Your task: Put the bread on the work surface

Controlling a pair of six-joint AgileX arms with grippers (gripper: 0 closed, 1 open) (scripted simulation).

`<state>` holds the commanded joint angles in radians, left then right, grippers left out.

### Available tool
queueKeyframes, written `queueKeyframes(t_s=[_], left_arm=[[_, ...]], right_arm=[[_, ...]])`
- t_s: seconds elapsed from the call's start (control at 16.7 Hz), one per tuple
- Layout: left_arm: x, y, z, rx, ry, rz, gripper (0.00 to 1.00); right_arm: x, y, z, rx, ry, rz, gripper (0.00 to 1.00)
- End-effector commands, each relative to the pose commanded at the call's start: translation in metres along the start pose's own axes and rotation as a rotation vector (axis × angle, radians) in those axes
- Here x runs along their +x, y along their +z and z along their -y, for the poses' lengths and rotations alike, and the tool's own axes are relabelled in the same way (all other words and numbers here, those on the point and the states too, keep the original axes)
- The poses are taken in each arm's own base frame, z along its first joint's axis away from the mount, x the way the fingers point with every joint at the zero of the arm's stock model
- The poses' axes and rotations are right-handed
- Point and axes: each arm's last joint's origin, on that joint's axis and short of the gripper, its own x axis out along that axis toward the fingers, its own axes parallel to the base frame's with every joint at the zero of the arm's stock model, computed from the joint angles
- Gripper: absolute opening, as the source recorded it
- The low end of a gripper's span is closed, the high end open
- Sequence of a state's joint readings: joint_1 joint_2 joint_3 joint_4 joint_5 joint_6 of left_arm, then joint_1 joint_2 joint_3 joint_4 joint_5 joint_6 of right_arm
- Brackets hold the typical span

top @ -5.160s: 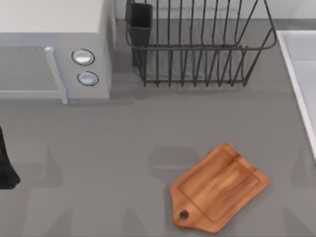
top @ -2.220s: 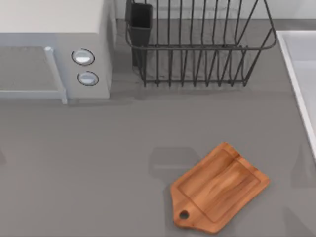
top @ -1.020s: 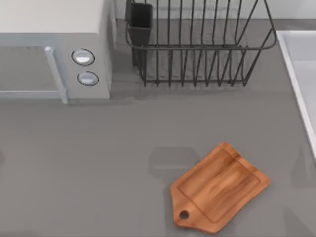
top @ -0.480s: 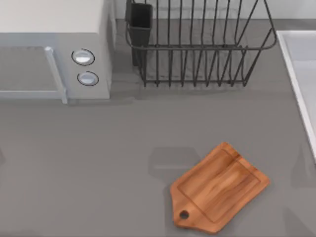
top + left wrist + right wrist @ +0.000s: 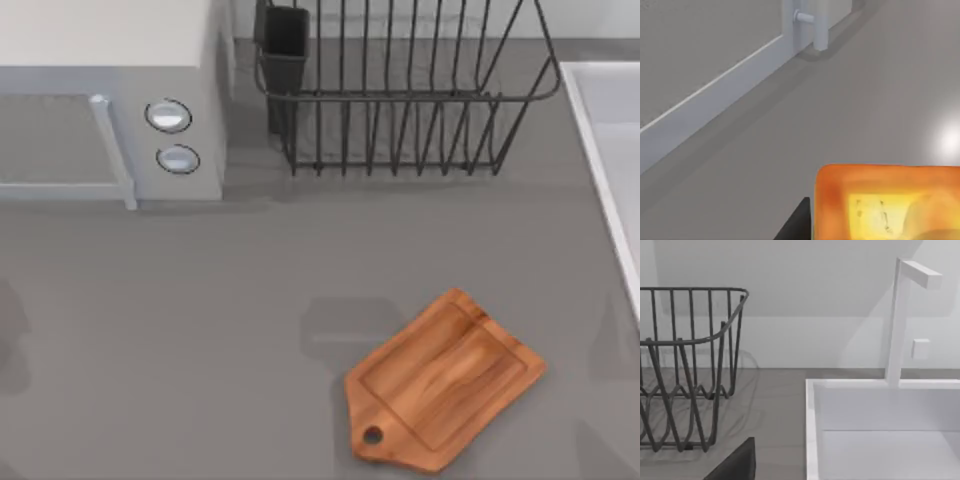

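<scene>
The bread (image 5: 885, 200), an orange-crusted slice with a yellowish mottled face, looms close in the left wrist view, hanging above the grey counter. My left gripper (image 5: 882, 235) is shut on it, with one dark finger (image 5: 799, 224) against its edge. The work surface (image 5: 445, 380), a reddish-brown wooden board with a holed handle, lies at the front right of the table in the top view with nothing on it. A dark part of my right gripper (image 5: 735, 464) shows in the right wrist view, facing the sink.
A microwave (image 5: 110, 100) stands at the back left, and its door handle (image 5: 812, 25) is well away from the bread. A black wire dish rack (image 5: 400, 90) sits at the back centre. A white sink (image 5: 880, 430) with a faucet (image 5: 900, 315) runs along the right edge.
The dark piece of my left arm at the top view's left edge has gone out of the picture. A faint shadow has since grown there. The board has not moved.
</scene>
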<state>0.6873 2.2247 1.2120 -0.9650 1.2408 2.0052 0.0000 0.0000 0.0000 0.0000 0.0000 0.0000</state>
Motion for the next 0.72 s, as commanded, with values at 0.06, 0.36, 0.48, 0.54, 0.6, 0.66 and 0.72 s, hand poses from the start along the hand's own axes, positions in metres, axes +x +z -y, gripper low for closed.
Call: queueKeyframes(t_s=[0.06, 0.36, 0.48, 0.54, 0.6, 0.66, 0.72], left_arm=[[-0.003, 0.013, 0.001, -0.008, -0.004, 0.003, 0.00], [-0.022, 0.058, 0.003, -0.008, 0.013, 0.004, 0.00], [-0.023, 0.059, 0.003, -0.008, 0.013, 0.004, 0.00], [-0.021, 0.057, 0.003, -0.008, 0.011, 0.005, 0.00], [-0.021, 0.057, 0.003, -0.008, 0.011, 0.005, 0.00], [-0.020, 0.058, 0.004, -0.009, 0.006, 0.001, 0.00], [-0.016, 0.061, 0.004, -0.011, -0.006, -0.007, 0.00]], right_arm=[[0.000, 0.000, 0.000, 0.000, 0.000, 0.000, 1.00], [0.000, 0.000, 0.000, 0.000, 0.000, 0.000, 1.00], [0.000, 0.000, 0.000, 0.000, 0.000, 0.000, 1.00], [0.000, 0.000, 0.000, 0.000, 0.000, 0.000, 1.00], [0.000, 0.000, 0.000, 0.000, 0.000, 0.000, 1.00], [0.000, 0.000, 0.000, 0.000, 0.000, 0.000, 1.00], [0.000, 0.000, 0.000, 0.000, 0.000, 0.000, 1.00]])
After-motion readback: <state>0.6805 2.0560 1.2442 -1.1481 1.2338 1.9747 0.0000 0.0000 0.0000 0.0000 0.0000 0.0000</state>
